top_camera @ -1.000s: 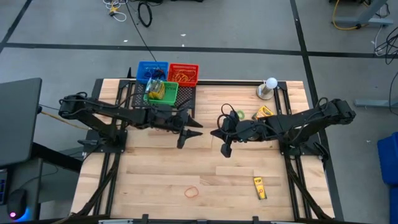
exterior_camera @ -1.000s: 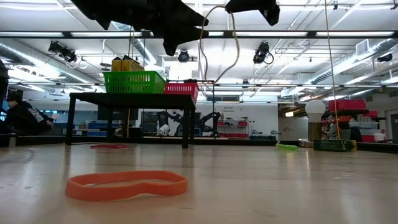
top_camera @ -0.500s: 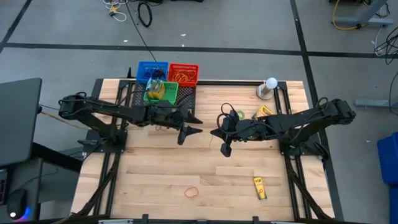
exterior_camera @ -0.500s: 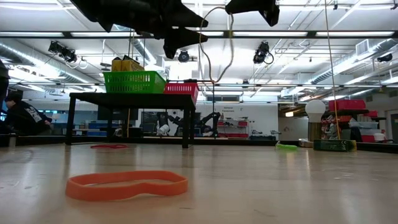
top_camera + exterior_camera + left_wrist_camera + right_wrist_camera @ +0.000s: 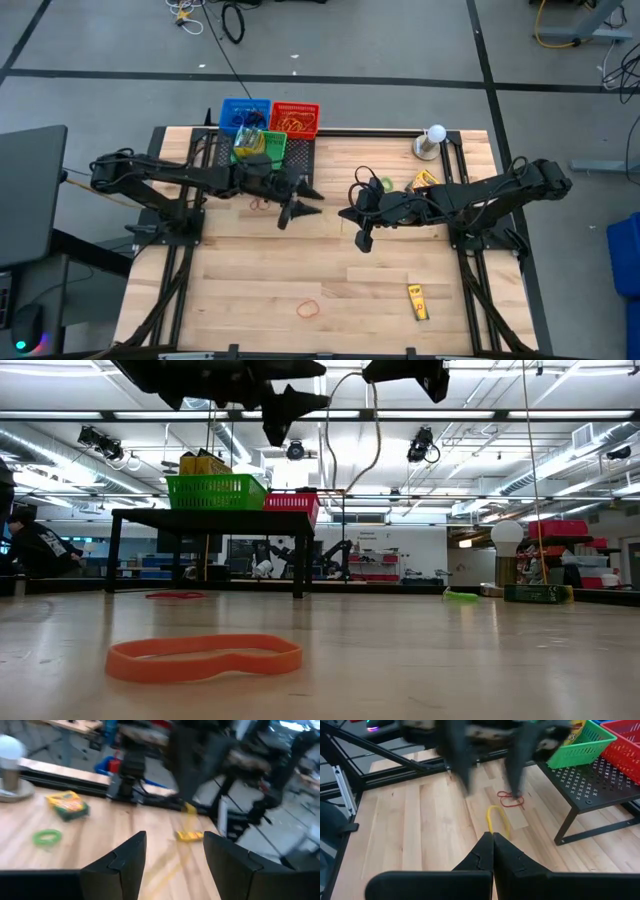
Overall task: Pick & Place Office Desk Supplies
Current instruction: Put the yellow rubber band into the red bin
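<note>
High view: a yellow rubber band (image 5: 341, 226) hangs from the right gripper's tips; a red band (image 5: 259, 203) lies near the baskets, an orange band (image 5: 309, 307) and a yellow crayon box (image 5: 417, 300) toward the front. Green basket (image 5: 260, 146) holds crayon boxes. Left gripper (image 5: 296, 205) hovers above the counter, jaws apart, empty. Right gripper (image 5: 353, 227) holds the yellow band, jaws together. Step in hand, as judged: passing the yellow band from the right gripper to the left. Next move calls for closing the left jaws on the band.
</note>
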You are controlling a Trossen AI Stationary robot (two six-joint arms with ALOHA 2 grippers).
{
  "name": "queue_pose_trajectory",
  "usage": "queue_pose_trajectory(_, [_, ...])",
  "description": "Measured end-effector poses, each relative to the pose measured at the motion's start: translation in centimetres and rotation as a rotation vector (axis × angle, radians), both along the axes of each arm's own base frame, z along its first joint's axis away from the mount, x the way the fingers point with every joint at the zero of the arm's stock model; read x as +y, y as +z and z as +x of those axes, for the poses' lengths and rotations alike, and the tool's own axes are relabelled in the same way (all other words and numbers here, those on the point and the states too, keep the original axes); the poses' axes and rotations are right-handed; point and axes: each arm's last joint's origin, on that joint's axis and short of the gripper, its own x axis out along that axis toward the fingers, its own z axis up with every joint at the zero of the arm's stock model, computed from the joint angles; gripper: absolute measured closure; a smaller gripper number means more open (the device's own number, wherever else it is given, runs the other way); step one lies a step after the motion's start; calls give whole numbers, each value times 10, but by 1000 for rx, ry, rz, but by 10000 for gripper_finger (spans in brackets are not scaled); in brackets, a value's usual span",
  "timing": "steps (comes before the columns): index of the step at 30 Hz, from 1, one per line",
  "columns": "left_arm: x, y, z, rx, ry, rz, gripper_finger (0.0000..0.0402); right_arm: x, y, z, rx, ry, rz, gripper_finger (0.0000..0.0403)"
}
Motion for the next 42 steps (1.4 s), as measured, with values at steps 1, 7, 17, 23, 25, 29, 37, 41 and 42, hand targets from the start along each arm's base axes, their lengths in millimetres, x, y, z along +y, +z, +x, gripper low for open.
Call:
queue_pose_trajectory(1, [-4, -1, 0, 9, -14, 6, 198, -1, 0, 0, 0, -3, 0, 403])
queue_pose_trajectory(7, [-15, -6, 3, 32, 67, 78, 199, -5, 1, 1, -4, -6, -5, 403])
queue_pose_trajectory(17, [-14, -8, 4, 35, 142, 127, 237, -5, 2, 2, -26, -3, 2, 403])
queue_pose_trajectory(23, [-15, -8, 4, 34, 133, 141, 271, -5, 4, 3, -42, 6, -10, 403])
queue_pose_trajectory(25, [-15, -8, 4, 33, 134, 142, 290, -5, 4, 3, -42, 6, -9, 403])
queue_pose_trajectory(29, [-12, -6, 3, 28, 143, 148, 347, -5, 4, 3, -42, 5, -10, 394])
queue_pose_trajectory(37, [5, 19, -20, -10, 237, 97, 396, -5, 3, 1, -19, -19, -31, 333])
queue_pose_trajectory(41, [15, 43, -37, -28, 342, 80, 397, -6, 1, 0, -1, -21, -36, 311])
queue_pose_trajectory(42, [18, 51, -39, -23, 372, 84, 397, -6, 1, 0, -1, -23, -36, 310])
